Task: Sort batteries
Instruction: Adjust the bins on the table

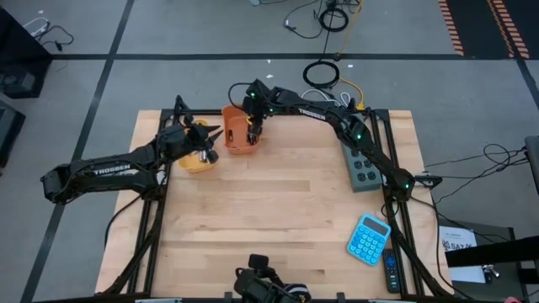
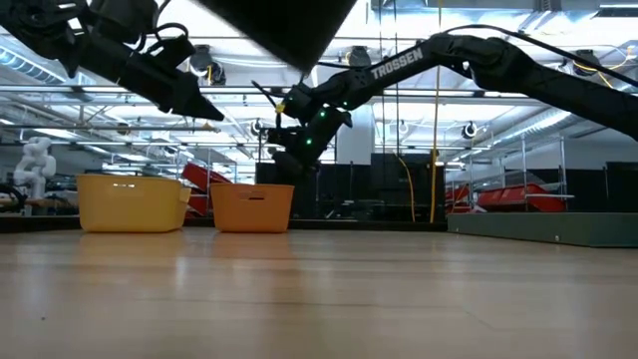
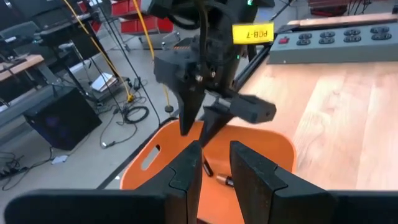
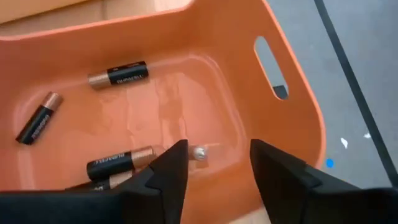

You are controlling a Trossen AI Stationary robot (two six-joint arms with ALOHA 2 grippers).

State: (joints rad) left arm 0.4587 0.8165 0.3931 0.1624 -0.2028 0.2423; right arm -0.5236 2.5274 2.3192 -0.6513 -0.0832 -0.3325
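Your right pincer (image 4: 214, 165) hangs spread above the orange bin (image 4: 298, 112); just below it, a battery (image 4: 199, 152) could bounce out if released high.

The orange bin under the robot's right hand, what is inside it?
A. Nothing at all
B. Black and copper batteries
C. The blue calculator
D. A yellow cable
B: the right wrist view shows several black and copper batteries lying on the floor of the orange bin, with the right gripper open just above them; the blue calculator sits far off near the table's corner.
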